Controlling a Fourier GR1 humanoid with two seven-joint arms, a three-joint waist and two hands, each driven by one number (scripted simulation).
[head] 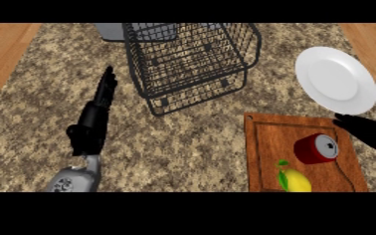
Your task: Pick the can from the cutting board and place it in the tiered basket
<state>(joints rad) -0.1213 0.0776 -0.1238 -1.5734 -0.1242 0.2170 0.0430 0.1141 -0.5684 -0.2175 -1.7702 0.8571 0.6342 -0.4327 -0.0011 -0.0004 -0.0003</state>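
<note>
Your can (317, 149) stands on the cutting board (266, 144) beside a lemon (297, 180); a plate (336, 79) sits just beyond. Your right hand (358, 128) is near the can, its fingers impossible to read. Your left hand (99, 104) rests beside the basket (192, 59), fingers straight and together.

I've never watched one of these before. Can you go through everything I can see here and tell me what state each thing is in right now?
Red metal can: standing upright on the board, not held.
Yellow lemon: resting on the board.
Wooden cutting board: flat on the counter.
Black wire tiered basket: nothing visible inside.
White round plate: bare.
Left hand: open, fingers straight.
Right hand: at the right edge near the can; fingers unclear.
</note>
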